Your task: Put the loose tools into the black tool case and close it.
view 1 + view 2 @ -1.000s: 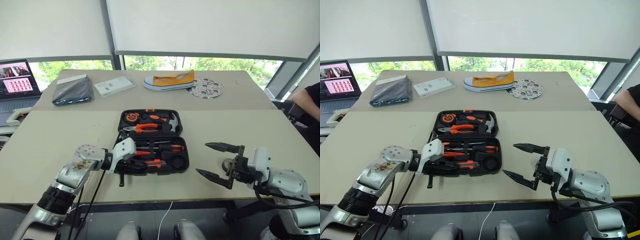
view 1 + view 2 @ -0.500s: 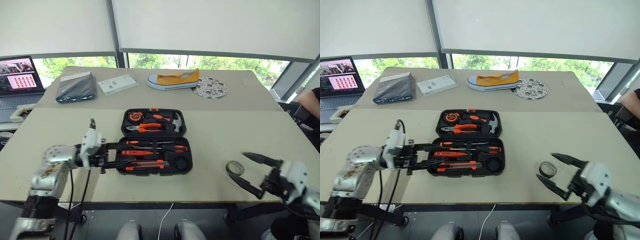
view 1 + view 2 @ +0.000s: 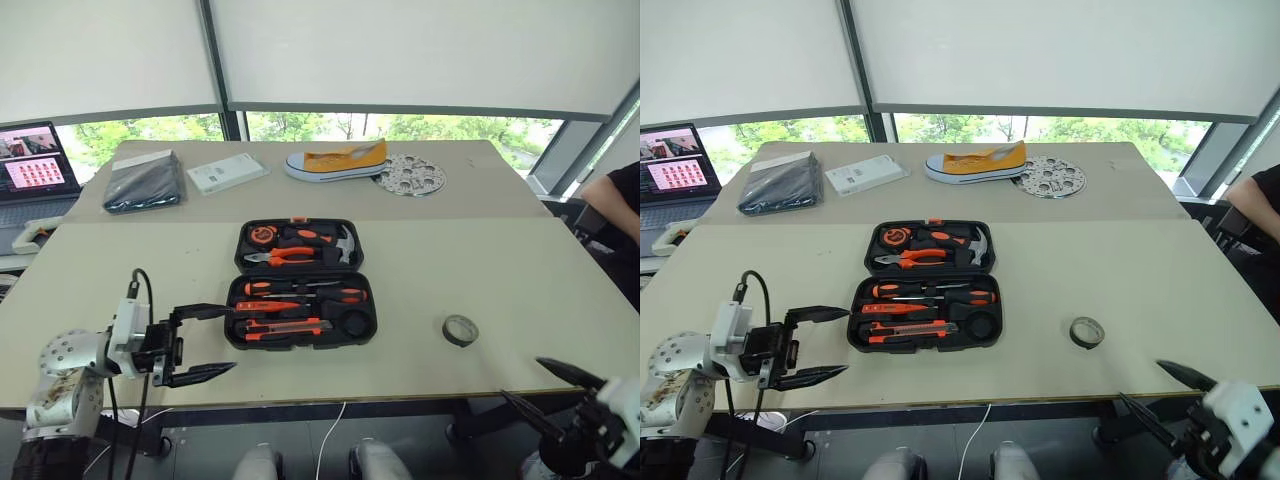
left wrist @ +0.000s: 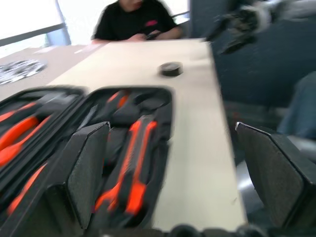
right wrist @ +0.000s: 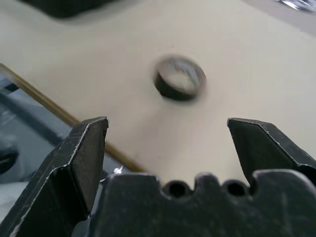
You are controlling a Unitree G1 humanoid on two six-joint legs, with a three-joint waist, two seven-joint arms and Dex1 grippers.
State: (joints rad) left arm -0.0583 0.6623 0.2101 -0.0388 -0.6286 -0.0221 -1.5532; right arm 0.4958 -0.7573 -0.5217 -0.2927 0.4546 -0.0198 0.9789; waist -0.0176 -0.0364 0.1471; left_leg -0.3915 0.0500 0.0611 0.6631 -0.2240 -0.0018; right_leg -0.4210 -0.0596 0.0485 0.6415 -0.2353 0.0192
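Note:
The black tool case (image 3: 236,300) lies open mid-table. Its near half holds two black-and-orange screwdrivers (image 3: 305,291), a slim orange tester (image 3: 268,306) and the utility knife (image 3: 288,327), beside a round slot (image 3: 358,322). The dark tape roll (image 3: 460,329) lies loose on the table to the case's right. My left gripper (image 3: 226,338) is open and empty, level, just left of the case's near corner. My right gripper (image 3: 1140,381) is open and empty past the table's near edge, pointing toward the tape roll (image 5: 178,78).
The case's far half holds a tape measure, pliers (image 3: 285,257) and a hammer. On the back table lie a black pouch (image 3: 146,181), a white box (image 3: 228,174), a yellow shoe (image 3: 335,160) and a perforated disc (image 3: 410,177). A laptop (image 3: 30,170) stands far left; a person (image 3: 610,200) sits at the right edge.
My left gripper opened and drew back left, away from the case's near corner. My right gripper pulled back from around the tape roll to beyond the table edge. The roll stays on the table.

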